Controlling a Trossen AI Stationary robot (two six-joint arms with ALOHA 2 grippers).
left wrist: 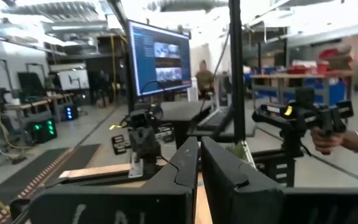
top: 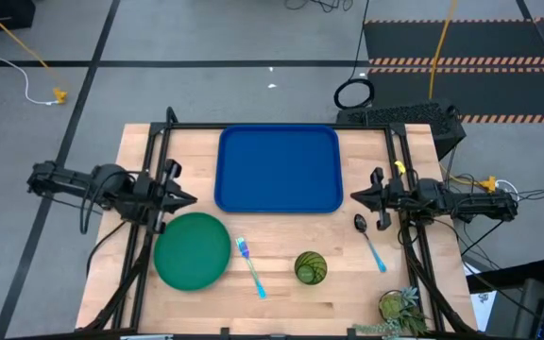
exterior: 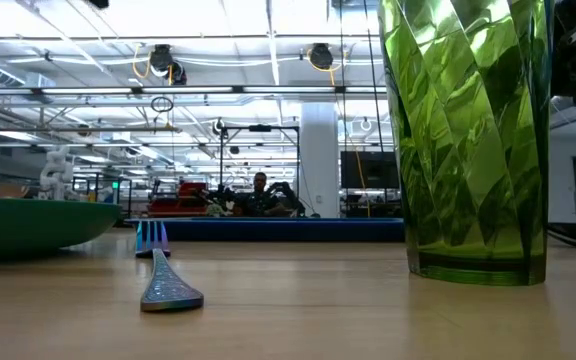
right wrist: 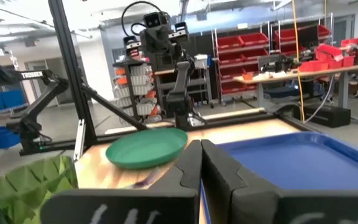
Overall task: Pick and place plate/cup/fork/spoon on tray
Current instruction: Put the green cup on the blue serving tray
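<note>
The deep blue tray lies at the table's far middle. The green plate lies near left, the fork right of it, the green cup stands right of the fork, and the spoon lies farther right. My left gripper is shut and empty, level, just past the plate's far edge. My right gripper is shut and empty, level, at the tray's right edge above the spoon's bowl. The plate, the tray and the cup also show in the right wrist view.
A potted plant stands at the near right corner. Black frame rails run along both table sides. In the low view the cup stands close, the fork lies at left. A person's hand shows beyond the table.
</note>
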